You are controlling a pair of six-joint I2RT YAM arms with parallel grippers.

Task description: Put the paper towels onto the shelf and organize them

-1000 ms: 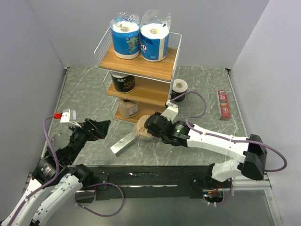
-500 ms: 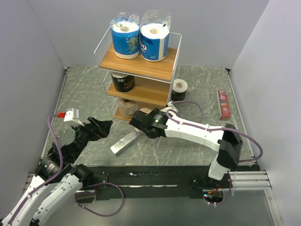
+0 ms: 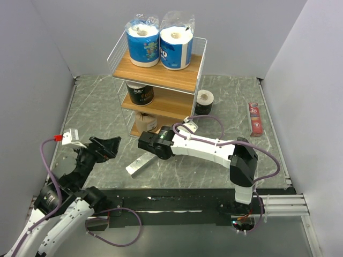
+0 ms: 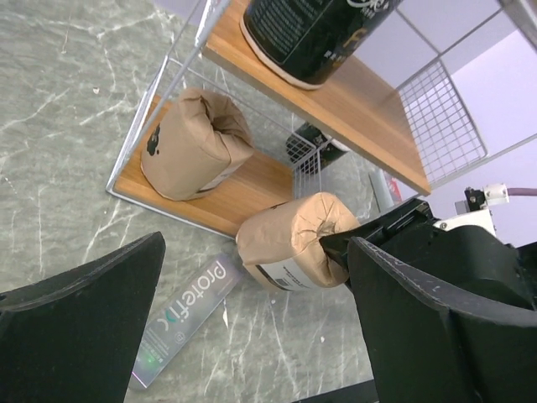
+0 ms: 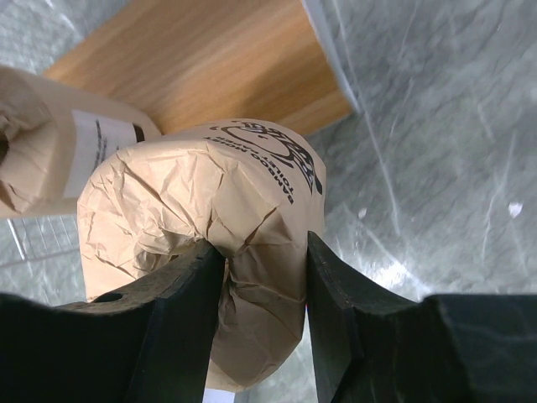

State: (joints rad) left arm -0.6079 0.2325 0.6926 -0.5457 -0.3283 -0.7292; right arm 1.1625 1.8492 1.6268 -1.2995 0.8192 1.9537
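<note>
The shelf (image 3: 161, 79) stands at the back middle. Two blue rolls (image 3: 143, 44) (image 3: 176, 47) sit on its top tier, a black roll (image 3: 140, 94) on the middle tier and a brown roll (image 3: 143, 122) on the bottom tier. A second black roll (image 3: 204, 100) stands on the table right of the shelf. My right gripper (image 3: 146, 144) (image 5: 264, 252) is shut on the second brown roll (image 5: 226, 210) (image 4: 289, 243), held tilted just in front of the bottom board. My left gripper (image 3: 107, 145) (image 4: 256, 327) is open and empty, left of it.
A flat silver bar (image 3: 140, 162) (image 4: 180, 323) lies on the table just in front of the held roll. A slim red box (image 3: 255, 119) lies at the far right. Grey walls close in the table on three sides.
My right gripper has turned with the brown roll, keeping it at the front of the shelf's bottom tier. My left arm has drawn back slightly to the left.
</note>
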